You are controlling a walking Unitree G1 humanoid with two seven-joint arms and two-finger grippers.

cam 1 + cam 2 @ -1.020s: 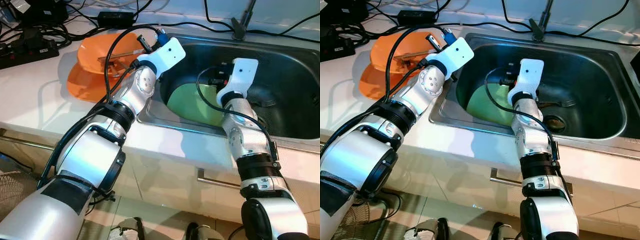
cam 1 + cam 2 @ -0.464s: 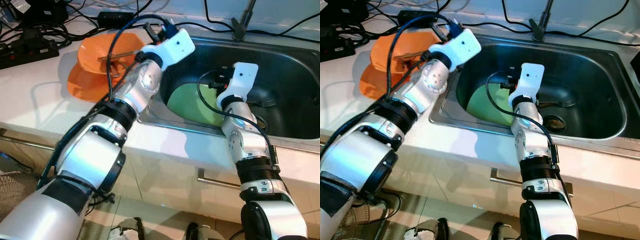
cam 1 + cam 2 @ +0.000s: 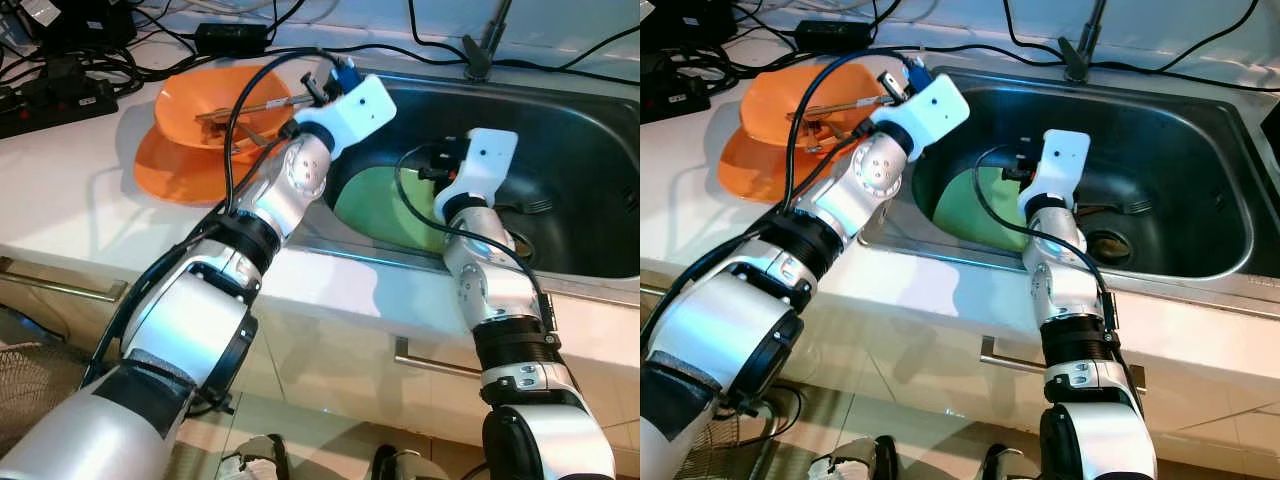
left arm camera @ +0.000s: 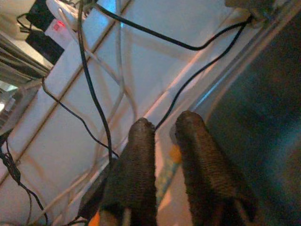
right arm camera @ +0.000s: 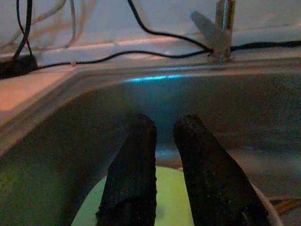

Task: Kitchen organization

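R arm (image 3: 1060,200) in sink (image 3: 1200,130) over green plate (image 3: 975,210); orange bowls (image 3: 790,110) on counter, maybe w/ utensil.

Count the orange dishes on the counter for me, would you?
2. An orange bowl with utensils sits stacked on a flat orange plate, on the white counter left of the steel sink. The left arm partly covers them, so more could be hidden.
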